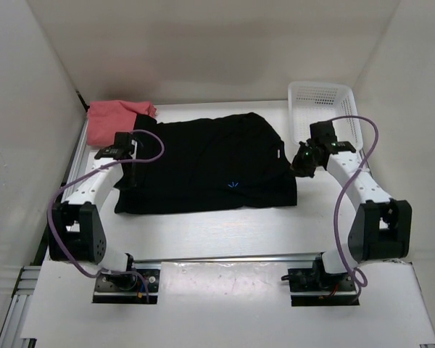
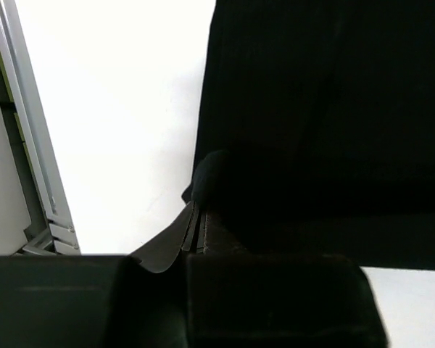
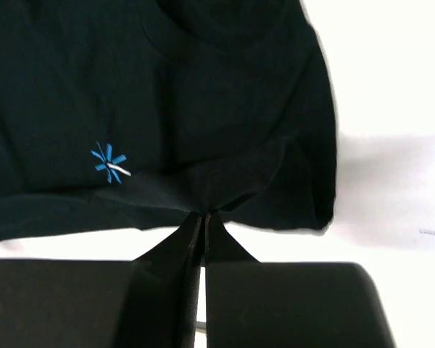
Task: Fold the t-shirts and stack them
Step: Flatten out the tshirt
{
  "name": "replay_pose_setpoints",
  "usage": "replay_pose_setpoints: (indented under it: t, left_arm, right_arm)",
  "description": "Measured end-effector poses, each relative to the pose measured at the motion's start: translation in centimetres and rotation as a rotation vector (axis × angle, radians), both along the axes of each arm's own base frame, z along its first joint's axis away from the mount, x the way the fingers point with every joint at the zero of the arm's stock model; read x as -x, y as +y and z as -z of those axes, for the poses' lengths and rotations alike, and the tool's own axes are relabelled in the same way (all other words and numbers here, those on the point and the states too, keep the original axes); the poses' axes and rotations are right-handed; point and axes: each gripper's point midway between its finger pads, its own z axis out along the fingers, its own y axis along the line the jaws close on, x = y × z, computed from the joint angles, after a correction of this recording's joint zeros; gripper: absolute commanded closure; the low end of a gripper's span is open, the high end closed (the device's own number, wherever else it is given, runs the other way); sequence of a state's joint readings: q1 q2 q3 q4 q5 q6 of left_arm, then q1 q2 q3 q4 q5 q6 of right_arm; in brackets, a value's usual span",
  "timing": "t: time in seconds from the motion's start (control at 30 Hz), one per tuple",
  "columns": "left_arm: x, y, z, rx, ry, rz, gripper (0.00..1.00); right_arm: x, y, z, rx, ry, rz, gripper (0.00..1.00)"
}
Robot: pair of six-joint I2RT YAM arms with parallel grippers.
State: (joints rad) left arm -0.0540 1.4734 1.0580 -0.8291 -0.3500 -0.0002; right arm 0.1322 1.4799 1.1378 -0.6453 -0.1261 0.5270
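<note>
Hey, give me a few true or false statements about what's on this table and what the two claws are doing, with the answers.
1. The black t-shirt lies spread on the table. True.
2. The pink t-shirt sits inside the white basket. False: it lies at the far left corner, and the basket stands at the far right.
3. The right claw pinches the black t-shirt's edge. True.
4. The left claw hangs wide open. False: it is shut on the black t-shirt's edge.
</note>
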Motion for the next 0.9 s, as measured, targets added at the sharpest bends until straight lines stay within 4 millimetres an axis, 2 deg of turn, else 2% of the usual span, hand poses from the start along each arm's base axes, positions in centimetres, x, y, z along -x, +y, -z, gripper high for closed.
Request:
replay_pose_setpoints:
  t: [0.07,0.17,0.3,0.37,0.43,0.5,0.73,0.77,0.8,0.87,0.9]
  left_arm:
    - [1.2,0.1,0.2,0.001,-0.001,-0.003,0.90]
    - [4.9,0.6,0.6,0.001,0.020,-0.012,0.90]
    - [11.5,0.9,2.2,-0.005,0.085,-0.016,0.90]
    - [13.9,1.0,3.0,-0.007,0.118,-0.016,0.90]
    - [15.5,1.1,3.7,-0.008,0.146,-0.016,0.90]
    - [16.5,1.1,4.3,-0.009,0.173,-0.016,0.90]
    - [17.8,1.4,5.3,-0.016,0.196,-0.025,0.90]
    - [17.8,1.4,5.3,-0.017,0.187,-0.025,0.87]
    - [17.8,1.4,5.3,-0.017,0.182,-0.025,0.60]
    - [17.9,1.5,5.3,-0.023,0.179,-0.026,0.25]
    - [18.0,1.6,5.3,-0.028,0.183,-0.025,0.15]
  right_arm:
    - [1.5,-0.2,0.3,0.000,-0.008,0.005,1.00]
    - [7.4,-0.7,2.2,-0.013,0.042,0.040,1.00]
    - [16.3,-0.2,5.8,-0.041,0.172,0.081,1.00]
    - [19.2,-0.4,7.2,-0.053,0.222,0.131,1.00]
    - [20.6,-0.9,7.7,-0.056,0.244,0.194,1.00]
    - [21.0,-1.3,7.6,-0.053,0.246,0.248,1.00]
    - [21.9,-2.2,7.2,-0.035,0.260,0.345,1.00]
    - [22.0,-2.2,7.0,-0.040,0.257,0.354,0.92]
    - [22.2,-2.3,6.9,-0.045,0.254,0.363,0.57]
    - [22.6,-2.4,6.7,-0.049,0.250,0.379,0.33]
    - [22.2,-2.2,6.5,-0.066,0.238,0.392,0.27]
